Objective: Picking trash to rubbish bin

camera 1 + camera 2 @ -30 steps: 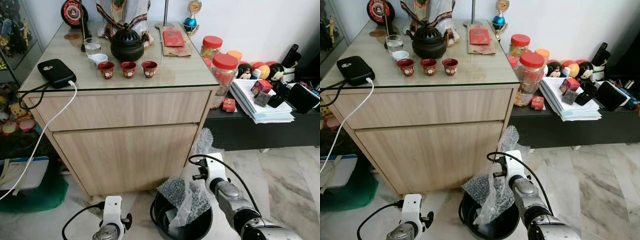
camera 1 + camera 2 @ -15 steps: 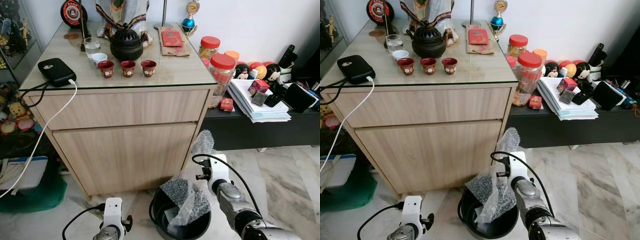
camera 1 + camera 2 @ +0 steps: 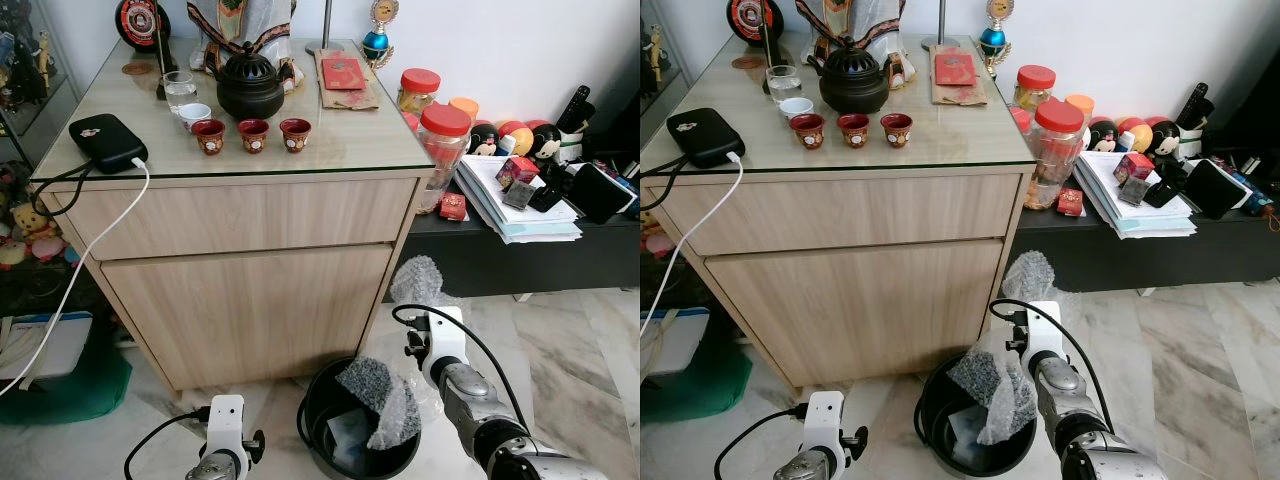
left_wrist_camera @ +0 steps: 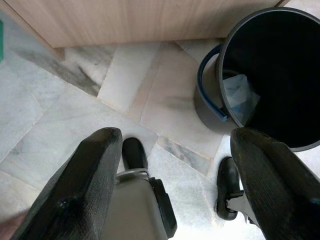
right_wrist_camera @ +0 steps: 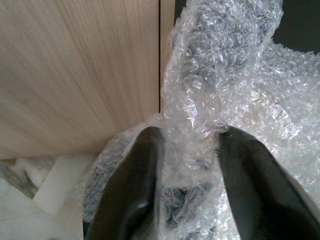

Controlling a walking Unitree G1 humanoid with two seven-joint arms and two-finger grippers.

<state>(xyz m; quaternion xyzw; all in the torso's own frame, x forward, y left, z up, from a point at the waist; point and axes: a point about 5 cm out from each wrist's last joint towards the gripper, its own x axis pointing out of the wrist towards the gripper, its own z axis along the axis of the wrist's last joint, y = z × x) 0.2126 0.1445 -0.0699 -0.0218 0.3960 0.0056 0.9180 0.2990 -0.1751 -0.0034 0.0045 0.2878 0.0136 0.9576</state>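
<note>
Looking down, you see the right gripper (image 5: 186, 150) fingers clamped on bubble wrap (image 3: 992, 385), its long axis drooping toward 6 o'clock into the bin (image 3: 940, 395). Left gripper (image 4: 175, 165) fingers released.

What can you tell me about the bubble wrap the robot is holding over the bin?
The bubble wrap is a crumpled sheet of clear plastic with small air pockets, looking grey where it bunches. The right pincer holds it, one black finger on each side. Its lower part hangs into the round black bin on the marble floor, in front of the wooden cabinet. Another bunched end sticks up behind the wrist.
</note>
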